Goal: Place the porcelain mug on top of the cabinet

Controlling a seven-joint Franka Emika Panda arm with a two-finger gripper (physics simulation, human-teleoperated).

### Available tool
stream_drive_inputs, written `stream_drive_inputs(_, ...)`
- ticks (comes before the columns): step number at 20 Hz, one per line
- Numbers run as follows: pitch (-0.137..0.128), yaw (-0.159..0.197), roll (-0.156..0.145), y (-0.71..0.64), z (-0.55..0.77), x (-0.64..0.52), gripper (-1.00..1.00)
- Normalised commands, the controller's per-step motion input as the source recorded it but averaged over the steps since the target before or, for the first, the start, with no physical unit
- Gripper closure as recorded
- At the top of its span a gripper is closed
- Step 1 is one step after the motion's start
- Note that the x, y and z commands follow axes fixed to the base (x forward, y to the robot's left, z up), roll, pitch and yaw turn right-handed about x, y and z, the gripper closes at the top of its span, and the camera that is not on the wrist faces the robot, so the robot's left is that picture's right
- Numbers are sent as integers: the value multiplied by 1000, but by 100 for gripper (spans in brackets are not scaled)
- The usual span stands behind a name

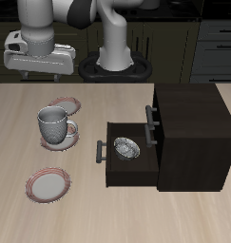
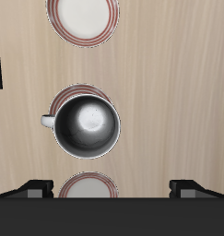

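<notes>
The porcelain mug (image 1: 53, 123) is light grey-white and stands upright on a pink-rimmed plate (image 1: 66, 137). In the wrist view the mug (image 2: 86, 125) is seen from straight above, with its handle sticking out to one side. The dark cabinet (image 1: 191, 128) stands apart from the mug, its flat top bare and its drawer (image 1: 126, 152) pulled open. My gripper (image 1: 38, 68) hangs open and empty high above the table, behind the mug. In the wrist view the gripper (image 2: 112, 187) shows both fingertips (image 2: 35, 187) wide apart, well clear of the mug.
A small patterned silver bowl (image 1: 125, 147) lies in the open drawer. A second pink-rimmed plate (image 1: 63, 102) lies just behind the mug, and a third (image 1: 48, 183) lies nearer the table's front edge. The robot's base (image 1: 115, 66) stands at the back.
</notes>
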Motion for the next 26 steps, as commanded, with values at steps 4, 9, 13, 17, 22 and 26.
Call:
stream_drive_inputs(4,-66,33,-18,-341,22,207,-100)
stream_drive_inputs(9,9,-21,12,-183,-42,144,-100)
stream_drive_inputs(13,-9,28,16,-61,-164,87,-100)
stream_drive_inputs(17,-43,55,-35,125,-296,-40,-100)
stream_drive_inputs(22,-101,-26,-45,-2,-325,-100,-100)
stream_drive_inputs(26,-69,4,-35,11,-219,-128,-100)
